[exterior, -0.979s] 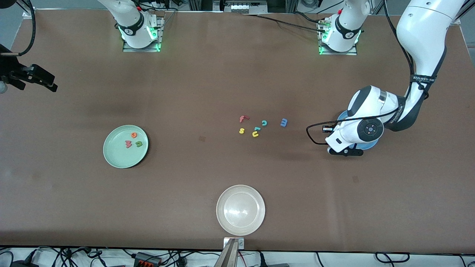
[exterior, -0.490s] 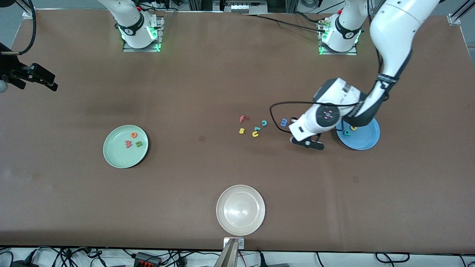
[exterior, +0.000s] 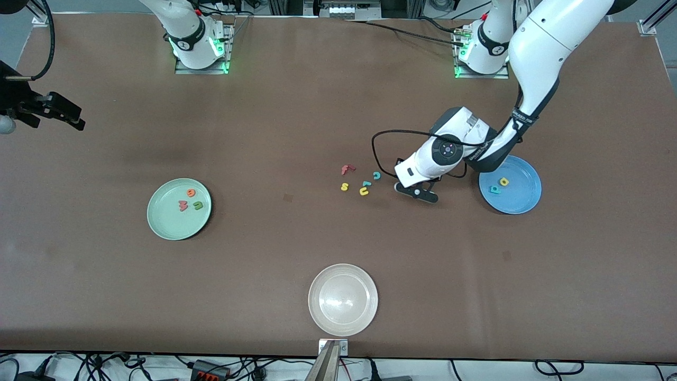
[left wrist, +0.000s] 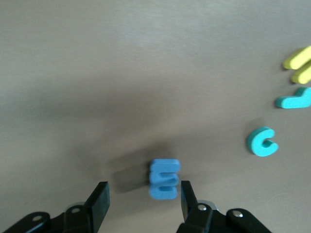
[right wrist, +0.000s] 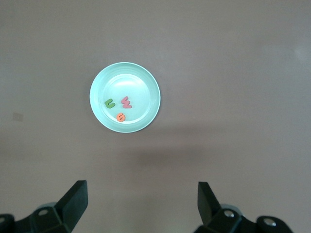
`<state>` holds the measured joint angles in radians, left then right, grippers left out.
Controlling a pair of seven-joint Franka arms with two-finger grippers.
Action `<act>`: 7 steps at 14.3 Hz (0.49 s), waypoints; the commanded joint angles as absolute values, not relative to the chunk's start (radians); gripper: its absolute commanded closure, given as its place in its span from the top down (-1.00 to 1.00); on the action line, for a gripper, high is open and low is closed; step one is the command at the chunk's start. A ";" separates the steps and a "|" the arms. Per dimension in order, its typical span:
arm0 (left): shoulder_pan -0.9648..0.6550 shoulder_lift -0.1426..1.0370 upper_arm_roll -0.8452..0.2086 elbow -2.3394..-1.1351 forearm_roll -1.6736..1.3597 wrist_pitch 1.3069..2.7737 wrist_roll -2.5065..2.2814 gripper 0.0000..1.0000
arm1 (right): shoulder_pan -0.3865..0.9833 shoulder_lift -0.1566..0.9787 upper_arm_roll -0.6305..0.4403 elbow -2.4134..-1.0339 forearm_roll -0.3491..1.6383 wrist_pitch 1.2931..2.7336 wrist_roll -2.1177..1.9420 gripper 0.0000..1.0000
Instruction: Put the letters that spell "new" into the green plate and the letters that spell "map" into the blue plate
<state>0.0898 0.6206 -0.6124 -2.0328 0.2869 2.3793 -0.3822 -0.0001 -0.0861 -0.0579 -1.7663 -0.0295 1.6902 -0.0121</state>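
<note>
The left gripper (left wrist: 141, 199) hangs low over the table with its jaws apart and nothing between them. The blue "m" (left wrist: 164, 178) lies flat on the table just in front of the jaws, closer to one finger (left wrist: 186, 195) than to the other, and no finger touches it. A bit farther out from the jaws lies the teal "c" (left wrist: 262, 141), then a teal piece (left wrist: 294, 99) and a yellow piece (left wrist: 300, 64) close to each other. In the front view a yellow "s" (exterior: 344, 186) and a red "f" (exterior: 346, 169) lie just past that group.

The blue plate (exterior: 521, 198) sits near this gripper, toward the left arm's end of the table. A teal letter (exterior: 495, 189) and a yellow letter (exterior: 504, 181) lie in it, side by side.

The right gripper (right wrist: 141, 201) waits high up at the right arm's end, jaws wide open and empty. Well ahead of its jaws is the green plate (right wrist: 146, 82). In it lie the dark green "n" (right wrist: 110, 103), the salmon-red "w" (right wrist: 127, 102) and the orange "e" (right wrist: 120, 117), close together.

A whitish plate (exterior: 365, 317) stands nearest to the front camera.
</note>
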 commanded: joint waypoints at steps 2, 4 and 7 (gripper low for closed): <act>0.077 0.630 -0.607 -2.052 0.342 2.441 -0.376 -0.21 | -0.020 -0.069 -0.040 -1.738 -0.035 1.680 -0.026 1.00; 0.077 0.634 -0.606 -2.048 0.403 2.439 -0.376 -0.57 | -0.017 -0.071 -0.040 -1.740 -0.035 1.677 -0.028 1.00; 0.097 0.617 -0.606 -2.042 0.416 2.409 -0.368 -0.80 | -0.002 -0.069 -0.040 -1.740 -0.035 1.661 -0.020 1.00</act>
